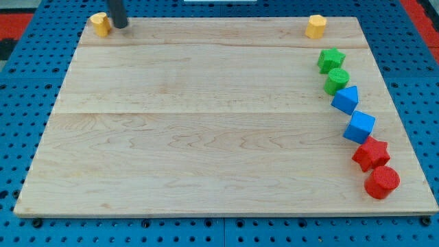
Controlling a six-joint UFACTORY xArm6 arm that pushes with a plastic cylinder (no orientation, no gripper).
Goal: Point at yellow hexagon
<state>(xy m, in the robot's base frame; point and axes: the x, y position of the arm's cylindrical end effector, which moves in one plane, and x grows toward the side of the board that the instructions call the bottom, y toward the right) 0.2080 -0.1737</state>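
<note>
A yellow block (315, 26) that looks hexagonal stands at the board's top right corner. A second yellow block (100, 24) stands at the top left corner; I cannot make out its shape. My tip (121, 27) is down at the top left, right beside that second yellow block on its right side, touching or nearly touching it. The tip is far to the left of the top right yellow block.
Down the board's right edge runs a curved line of blocks: a green star (330, 60), a green round block (337, 81), a blue triangle (346, 99), a blue cube (359, 127), a red star (371, 153) and a red round block (381, 182). The wooden board (206, 123) lies on a blue pegboard.
</note>
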